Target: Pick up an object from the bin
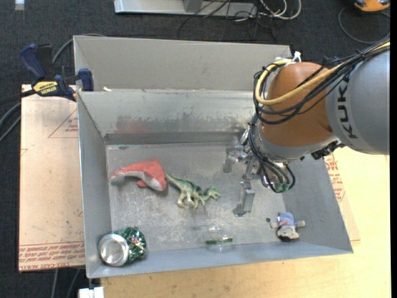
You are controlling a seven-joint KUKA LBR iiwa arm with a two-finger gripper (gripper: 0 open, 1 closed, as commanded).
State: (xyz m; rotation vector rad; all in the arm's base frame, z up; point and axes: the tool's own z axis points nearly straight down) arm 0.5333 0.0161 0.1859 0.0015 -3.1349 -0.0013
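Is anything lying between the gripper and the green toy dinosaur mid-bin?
Nothing visible does. Only bare bin floor separates the gripper from the green dinosaur. The red soft toy lies beyond the dinosaur, and the small doll sits off near the bin's lower right corner.

Cables [273,10] and a grey bar [155,5] lie on dark carpet [74,8].

The bin [93,166] is grey. It holds a red-and-white toy [142,174], a green dinosaur [193,194], a green can [122,246] with a silver top, and a blue-and-pink figure [286,225].
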